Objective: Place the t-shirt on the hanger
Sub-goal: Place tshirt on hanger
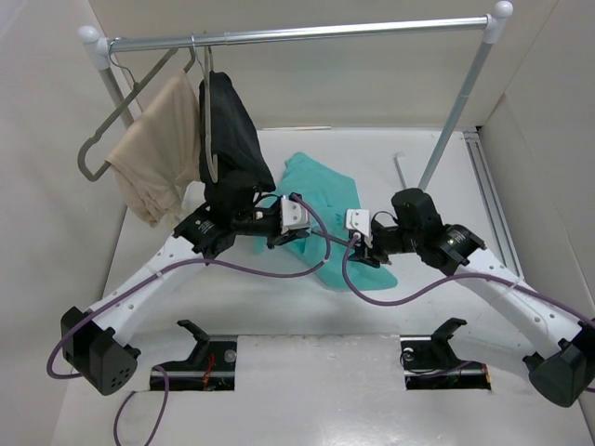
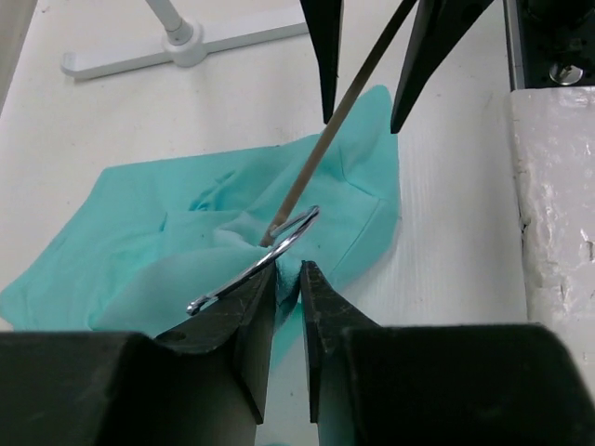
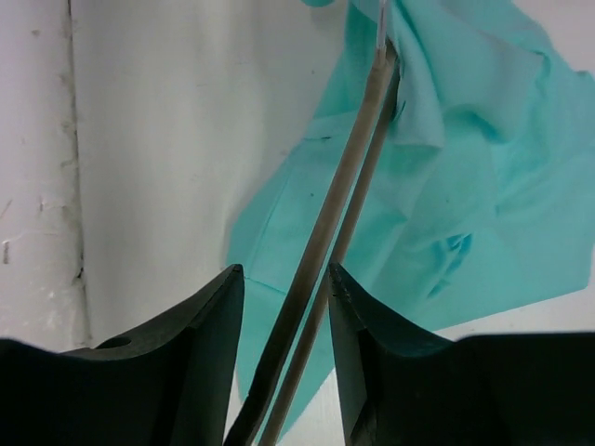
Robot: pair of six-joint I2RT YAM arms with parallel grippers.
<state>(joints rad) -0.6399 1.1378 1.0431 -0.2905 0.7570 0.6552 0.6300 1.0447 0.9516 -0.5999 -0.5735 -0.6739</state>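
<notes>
The teal t-shirt (image 1: pixel 321 186) lies crumpled on the white table between my two grippers; it also shows in the left wrist view (image 2: pixel 139 232) and the right wrist view (image 3: pixel 483 186). The hanger's thin taupe rod (image 2: pixel 335 121) comes out of the cloth, and its silver hook (image 2: pixel 251 269) lies across my left fingertip. My left gripper (image 2: pixel 288 269) (image 1: pixel 311 228) is nearly shut, with a fold of teal cloth pinched between the tips. My right gripper (image 3: pixel 286 269) (image 1: pixel 346 237) is partly open, and the hanger's two rods (image 3: pixel 344 186) are held between its fingers.
A clothes rack's rail (image 1: pixel 307 32) spans the back. On it hang a grey hanger (image 1: pixel 121 111) with a beige garment (image 1: pixel 158 139) on it, and a black garment (image 1: pixel 228 130), close above my left arm. The rack's slanted post (image 1: pixel 456 111) stands at back right, and its white foot (image 2: pixel 186 42) rests on the table.
</notes>
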